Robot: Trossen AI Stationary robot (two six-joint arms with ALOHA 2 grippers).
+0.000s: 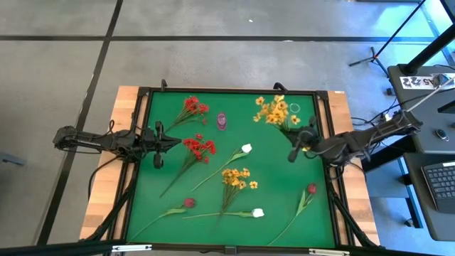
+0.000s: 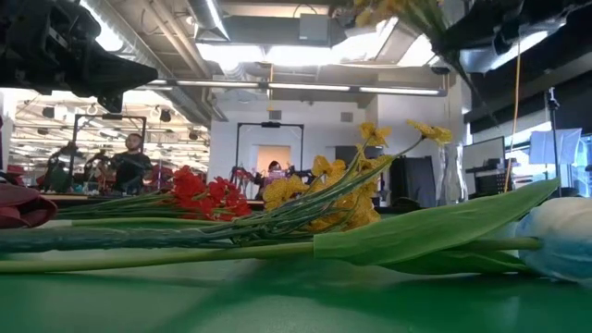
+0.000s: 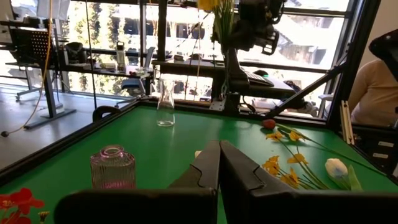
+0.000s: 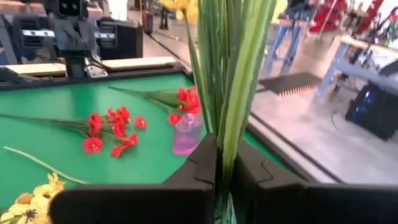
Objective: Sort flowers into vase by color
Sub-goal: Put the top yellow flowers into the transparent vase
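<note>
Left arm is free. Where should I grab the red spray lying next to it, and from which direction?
Grip the red spray on its bare green stem, just below the blossoms, coming straight down. The stem lies flat on the green mat, running diagonally toward the near-left corner, so turn the left gripper across it.

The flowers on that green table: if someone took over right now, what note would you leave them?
Right tool: shut on the yellow-orange clustered spray, lifted near the table's far right.
Left tool: shut, empty, at the left edge.
Pink ribbed glass vase and clear glass vase: both empty.
Lying on the green mat: two red sprays, one yellow spray, two white buds, two maroon buds.
Nothing sorted yet.
</note>
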